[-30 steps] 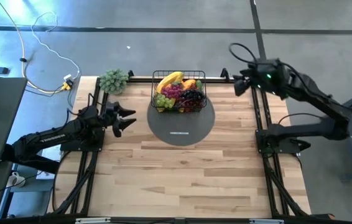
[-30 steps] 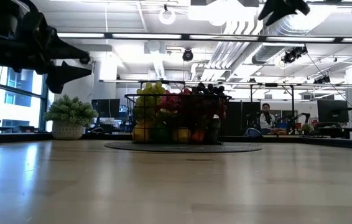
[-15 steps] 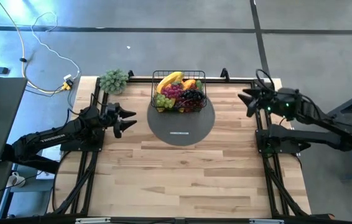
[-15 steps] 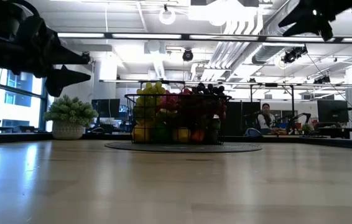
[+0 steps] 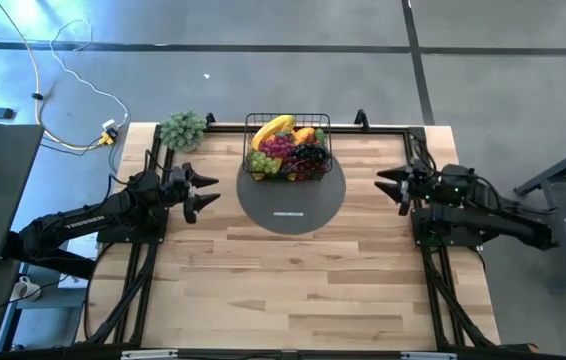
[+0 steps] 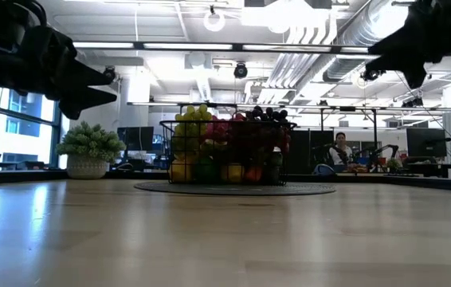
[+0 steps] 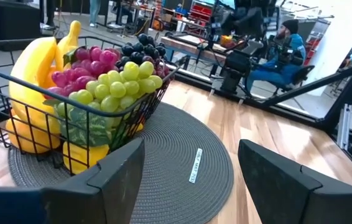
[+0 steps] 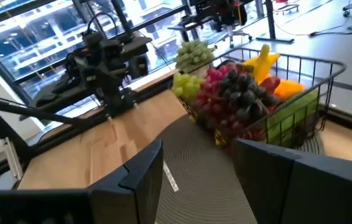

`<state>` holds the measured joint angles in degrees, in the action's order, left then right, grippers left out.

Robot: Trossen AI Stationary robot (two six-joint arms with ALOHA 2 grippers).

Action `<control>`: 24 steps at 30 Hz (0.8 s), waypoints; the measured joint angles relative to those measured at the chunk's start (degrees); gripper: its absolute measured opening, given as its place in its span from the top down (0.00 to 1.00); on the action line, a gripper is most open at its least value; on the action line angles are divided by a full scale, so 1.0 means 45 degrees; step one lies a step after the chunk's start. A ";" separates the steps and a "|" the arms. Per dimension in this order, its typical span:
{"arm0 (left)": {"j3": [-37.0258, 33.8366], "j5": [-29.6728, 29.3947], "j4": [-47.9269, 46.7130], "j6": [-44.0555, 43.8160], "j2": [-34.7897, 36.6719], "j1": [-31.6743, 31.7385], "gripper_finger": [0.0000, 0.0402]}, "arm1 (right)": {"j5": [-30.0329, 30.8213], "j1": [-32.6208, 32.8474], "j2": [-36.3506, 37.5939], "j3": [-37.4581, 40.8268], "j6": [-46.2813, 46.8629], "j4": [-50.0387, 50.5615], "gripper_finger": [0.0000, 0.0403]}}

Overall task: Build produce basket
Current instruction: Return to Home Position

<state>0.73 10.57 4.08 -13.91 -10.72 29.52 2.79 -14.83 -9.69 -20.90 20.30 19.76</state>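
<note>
The black wire basket (image 5: pixel 288 148) stands on a dark grey round mat (image 5: pixel 293 200) at the middle of the table's far edge. It is heaped with produce (image 7: pixel 95 81): yellow bananas, green, red and dark grapes, and orange and yellow fruit. My left gripper (image 5: pixel 206 192) hovers open to the left of the mat, pointing level at the basket (image 7: pixel 51 118), with nothing between its fingers. My right gripper (image 5: pixel 390 188) hovers open to the right of the mat, pointing level toward the basket (image 8: pixel 269 93), also with nothing in it.
A grey-green leafy bunch (image 5: pixel 183 130) in a pale pot stands at the table's far left corner. Black frame rails (image 5: pixel 418 200) run along the table's left, right and far edges. Bare wood (image 5: pixel 283 290) fills the near half. A person (image 6: pixel 341 151) sits in the room beyond.
My right gripper has come down from high above the far right corner and toward the table's near edge, and has tipped from pointing downward to near level. It stays open. My left gripper has rolled a little about its own axis, staying in place.
</note>
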 joint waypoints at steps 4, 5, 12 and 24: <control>0.0000 -0.0198 0.0000 -0.0117 0.0000 0.0000 0.38 | -0.0132 -0.0001 0.0798 0.0913 0.0061 -0.0284 0.57; 0.0000 -0.0218 -0.0003 -0.0108 0.0002 0.0000 0.38 | -0.0248 -0.0001 0.1004 0.1130 0.0066 -0.0361 0.57; 0.0000 -0.0210 -0.0083 0.0233 0.0000 0.0005 0.38 | -0.1027 -0.0001 0.2138 0.2598 0.0449 -0.0957 0.57; 0.0005 -0.0256 -0.0083 0.0140 -0.0034 0.0005 0.38 | -0.1735 -0.0001 0.2114 0.3594 0.0378 -0.1939 0.57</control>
<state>0.75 9.42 3.70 -13.28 -10.87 29.54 -5.02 -14.83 -0.18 -4.73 22.00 11.03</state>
